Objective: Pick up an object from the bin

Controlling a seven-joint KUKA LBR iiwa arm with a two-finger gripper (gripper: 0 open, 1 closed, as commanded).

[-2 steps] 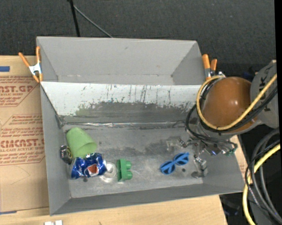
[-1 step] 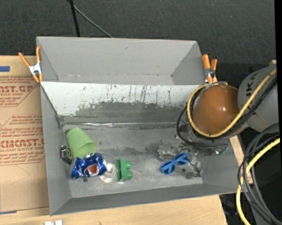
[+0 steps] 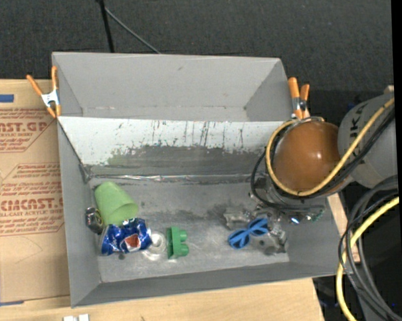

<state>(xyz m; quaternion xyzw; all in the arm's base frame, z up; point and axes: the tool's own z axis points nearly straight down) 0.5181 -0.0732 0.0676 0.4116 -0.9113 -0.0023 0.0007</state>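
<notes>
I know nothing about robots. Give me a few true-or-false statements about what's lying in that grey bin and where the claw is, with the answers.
1. The gripper is low at the right side of the bin, beside a small blue looped thing. True.
2. A light green cup lies at the left of the bin. True.
3. The green block sits inside the cup. False: it lies on the bin floor near the front wall, apart from the cup.
4. The crumpled blue packet is under the arm at the right. False: it lies at the left, just in front of the cup.
</notes>
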